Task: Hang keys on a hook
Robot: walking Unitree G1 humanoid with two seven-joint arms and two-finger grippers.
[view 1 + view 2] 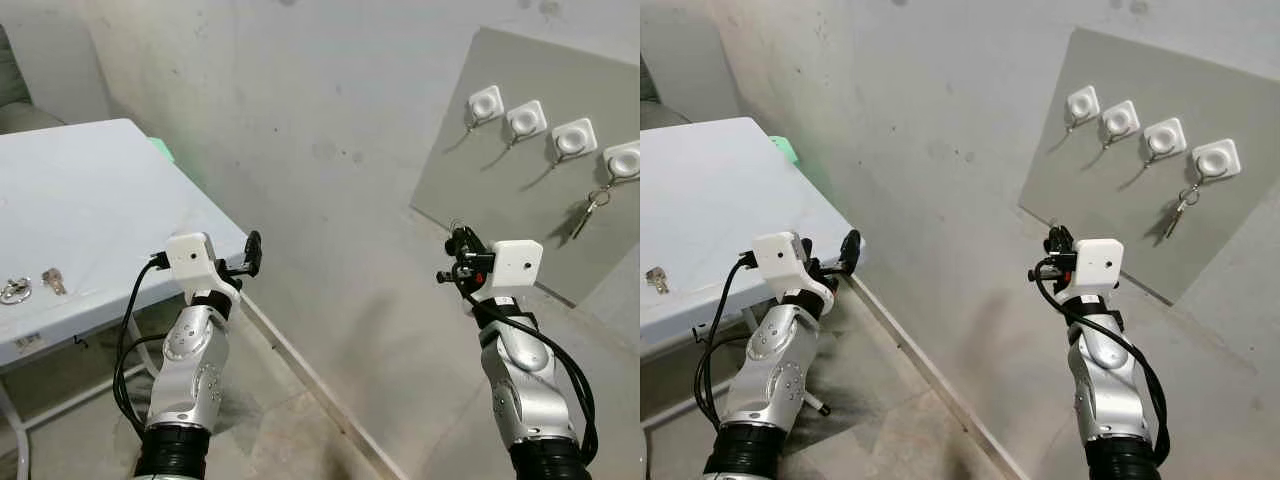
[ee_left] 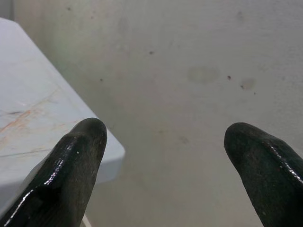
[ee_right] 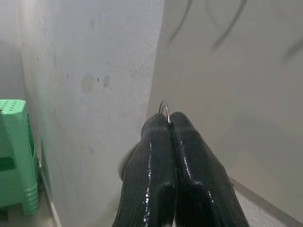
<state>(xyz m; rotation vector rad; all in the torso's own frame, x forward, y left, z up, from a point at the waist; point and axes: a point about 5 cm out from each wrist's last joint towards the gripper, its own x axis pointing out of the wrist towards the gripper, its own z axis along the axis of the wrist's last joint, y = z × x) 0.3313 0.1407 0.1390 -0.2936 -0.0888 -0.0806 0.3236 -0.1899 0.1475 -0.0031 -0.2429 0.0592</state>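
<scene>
Pinching what looked like the key ring (image 3: 164, 108), my right gripper (image 1: 458, 243) needed to rise squarely toward a free hook (image 1: 573, 139); left gripper (image 1: 251, 254) gaped wide.

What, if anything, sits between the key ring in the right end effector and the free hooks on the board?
Nothing visible. The right end effector pinches the key ring, and only open air lies between it and the three free hooks on the board. The fourth hook already carries keys.
</scene>
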